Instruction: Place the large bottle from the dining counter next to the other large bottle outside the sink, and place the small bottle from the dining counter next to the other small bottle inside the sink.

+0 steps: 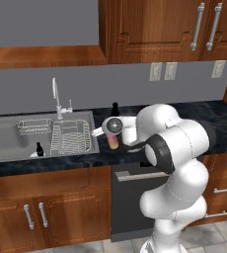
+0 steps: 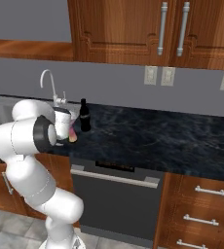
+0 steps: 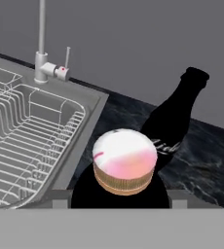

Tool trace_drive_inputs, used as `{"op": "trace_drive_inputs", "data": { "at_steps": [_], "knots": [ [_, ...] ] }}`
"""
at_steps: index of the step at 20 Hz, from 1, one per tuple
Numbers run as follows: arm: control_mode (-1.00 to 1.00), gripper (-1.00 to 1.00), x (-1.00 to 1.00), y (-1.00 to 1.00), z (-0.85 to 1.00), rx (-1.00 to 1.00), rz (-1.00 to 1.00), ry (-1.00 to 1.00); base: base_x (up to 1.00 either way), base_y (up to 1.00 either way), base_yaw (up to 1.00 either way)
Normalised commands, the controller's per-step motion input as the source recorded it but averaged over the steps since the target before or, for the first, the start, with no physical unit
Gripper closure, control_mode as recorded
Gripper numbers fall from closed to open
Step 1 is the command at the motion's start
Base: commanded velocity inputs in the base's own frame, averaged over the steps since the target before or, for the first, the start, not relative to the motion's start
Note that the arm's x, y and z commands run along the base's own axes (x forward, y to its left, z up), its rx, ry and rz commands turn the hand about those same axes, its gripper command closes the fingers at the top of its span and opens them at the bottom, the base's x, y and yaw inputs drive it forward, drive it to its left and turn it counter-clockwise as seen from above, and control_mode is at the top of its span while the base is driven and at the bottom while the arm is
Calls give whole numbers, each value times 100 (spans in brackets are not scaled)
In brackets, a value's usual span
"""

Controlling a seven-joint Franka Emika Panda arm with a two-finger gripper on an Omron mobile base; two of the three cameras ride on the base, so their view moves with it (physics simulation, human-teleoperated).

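my jaws: closed around the pink bottle [image 3: 125, 165], gripping it at the sides; the fingertips themselves are seen on either side of it at the bottom of the hand view, and the hold is also read from the bottle hanging off my hand in the base views
pink bottle: large, pink-and-white body with a tan ribbed end, tilted in my hand; seen in the left base view [image 1: 113, 141] just right of the sink's right edge, over the front part of the desk
black bottle: large, dark, upright on the desk [image 1: 115, 109], near the back wall, right of the faucet; in the right base view [image 2: 84, 115] it stands just behind and to the right of my held bottle; in the hand view [image 3: 175, 121] it is just beside the pink one, whether touching I cannot tell
small bottle: small dark one standing inside the sink [image 1: 39, 149], near the front wall, left of the dish rack
sink: steel basin [image 1: 7, 143] set into the desk on the left, wire dish rack [image 1: 71, 137] in its right part
faucet: tall curved spout [image 1: 56, 96] at the far rim of the sink
desk: dark marbled top [image 2: 148, 136], running right from the sink
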Motion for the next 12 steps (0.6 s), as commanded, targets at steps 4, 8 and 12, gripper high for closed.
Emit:
{"op": "trace_drive_inputs", "data": {
  "at_steps": [4, 8, 12],
  "knots": [
    [-100, 100, 0, -5, 7, 9, 0, -8, 0, 0, 0],
    [-100, 100, 4, -6, -2, 15, 0, -2, 0, 0, 0],
    [-100, 100, 5, -4, -8, 8, 0, -2, 0, 0, 0]
  ]
}}
